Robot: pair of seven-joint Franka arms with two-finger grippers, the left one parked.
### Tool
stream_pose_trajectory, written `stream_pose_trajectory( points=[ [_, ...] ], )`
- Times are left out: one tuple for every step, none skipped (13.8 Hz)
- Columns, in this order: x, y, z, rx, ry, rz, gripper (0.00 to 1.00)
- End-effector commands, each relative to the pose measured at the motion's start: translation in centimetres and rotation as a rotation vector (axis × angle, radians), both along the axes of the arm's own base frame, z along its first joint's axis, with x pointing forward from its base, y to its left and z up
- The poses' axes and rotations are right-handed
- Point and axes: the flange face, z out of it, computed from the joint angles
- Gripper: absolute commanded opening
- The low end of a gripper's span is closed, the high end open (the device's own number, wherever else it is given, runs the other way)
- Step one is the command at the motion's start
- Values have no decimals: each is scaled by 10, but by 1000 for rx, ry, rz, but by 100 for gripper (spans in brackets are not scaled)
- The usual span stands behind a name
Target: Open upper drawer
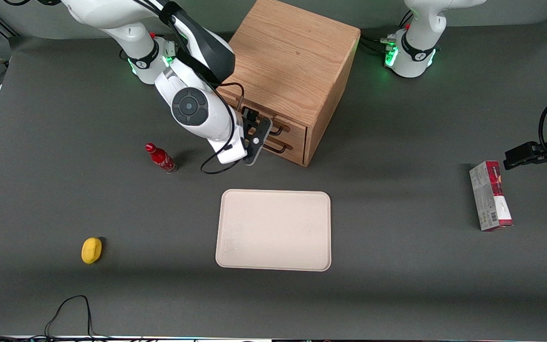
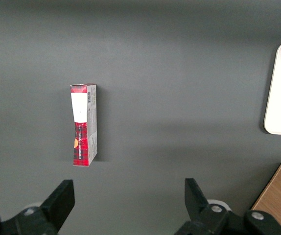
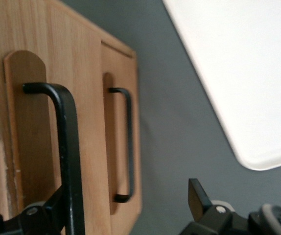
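The light oak cabinet (image 1: 287, 61) stands at the back of the table, its two drawers facing the working arm's end. The upper drawer (image 1: 294, 124) looks closed, flush with the lower drawer (image 1: 296, 142). In the right wrist view the upper drawer's black wire handle (image 3: 68, 147) runs close by, and the lower drawer's handle (image 3: 127, 147) lies farther off, nearer the table. My right gripper (image 1: 259, 132) is in front of the drawers. Its jaws are open (image 3: 127, 196) and hold nothing. The upper handle passes just inside one finger (image 3: 57, 203).
A cream tray (image 1: 273, 230) lies nearer the front camera than the cabinet and also shows in the right wrist view (image 3: 238, 63). A red bottle (image 1: 160, 158) and a yellow fruit (image 1: 91, 250) lie toward the working arm's end. A red and grey box (image 1: 490, 195) lies toward the parked arm's end.
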Motion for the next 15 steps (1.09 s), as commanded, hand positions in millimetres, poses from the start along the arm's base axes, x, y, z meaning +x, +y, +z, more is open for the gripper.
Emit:
stream_pose_trajectory(
  points=[
    [47,-9,0,0,-51,2,100],
    [62,-15,0,-4,-64,2,100],
    [78,-27,-1,-9,-71,1,100],
    [91,-36,0,-5,-77,7,100],
    [101,-45,1,-3,-86,9,100],
    [112,-58,2,-6,-99,0,100],
    [122,-67,2,-7,-110,-1,100],
    [124,-70,5,-3,-116,5,100],
    [125,-71,6,-6,-120,6,100],
    [126,-71,8,-4,-126,4,100],
    [128,-71,12,-1,-132,2,100],
    [130,-73,16,2,-140,-2,100],
    [137,-81,20,-2,-152,-21,100],
    [143,-89,31,-1,-175,-38,100],
    [148,-94,50,3,-210,-53,100]
  ],
)
